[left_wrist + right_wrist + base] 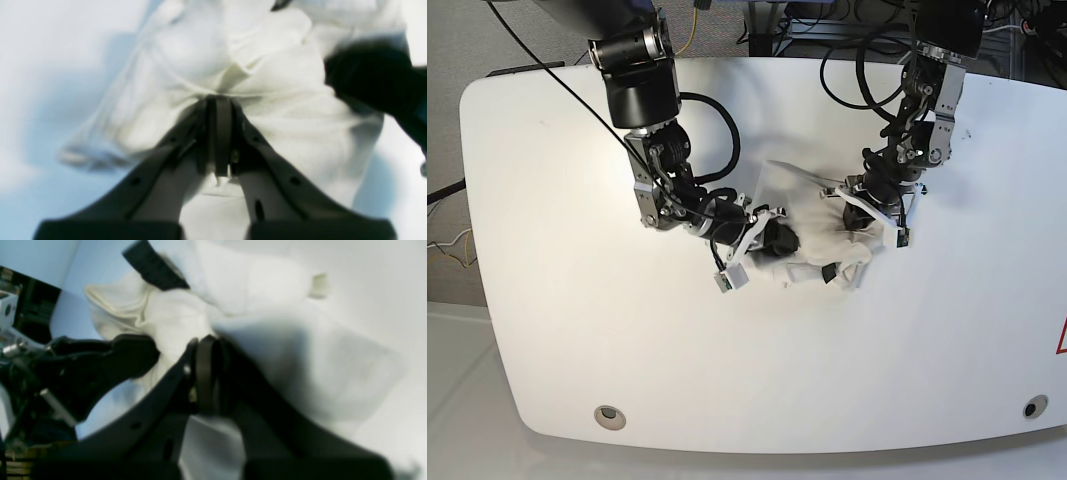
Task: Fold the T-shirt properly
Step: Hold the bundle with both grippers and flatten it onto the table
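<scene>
The T-shirt (812, 215) is a crumpled white bundle in the middle of the table, held between both arms; its print is hidden. My left gripper (217, 100) is shut on a fold of the white cloth (273, 86), seen at the bundle's right side (855, 222) in the base view. My right gripper (206, 341) is shut on another fold of the shirt (173, 316), at the bundle's left side (779, 240). The two grippers are close together, each showing as a dark shape in the other's wrist view. A small black tag (827, 272) shows at the bundle's front edge.
The white table (577, 330) has rounded edges and a round hole near each front corner (608, 415). Cables (857, 60) hang behind the arms at the back. A red mark (1061, 340) sits at the right edge.
</scene>
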